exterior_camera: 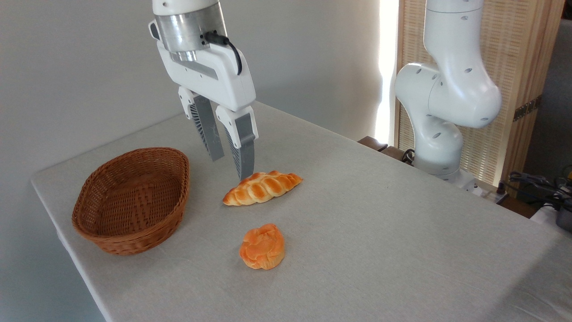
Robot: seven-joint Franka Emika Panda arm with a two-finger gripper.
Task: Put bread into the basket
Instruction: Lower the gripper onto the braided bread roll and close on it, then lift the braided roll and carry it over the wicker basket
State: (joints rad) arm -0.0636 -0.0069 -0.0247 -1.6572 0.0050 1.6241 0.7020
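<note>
Nearest, an orange bun (262,246) is lying untouched on the desk (380,232).
Bread (262,187) is being approached just beside the basket (129,237); the gripper (231,167), fingers apart, is hanging off-centre, so an end-pinch could be risked.

The tool (231,166) points down, fingers fully parted, gripping nothing.

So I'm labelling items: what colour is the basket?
Reddish brown woven wicker, basket, clearest in the fixed camera view.
</note>
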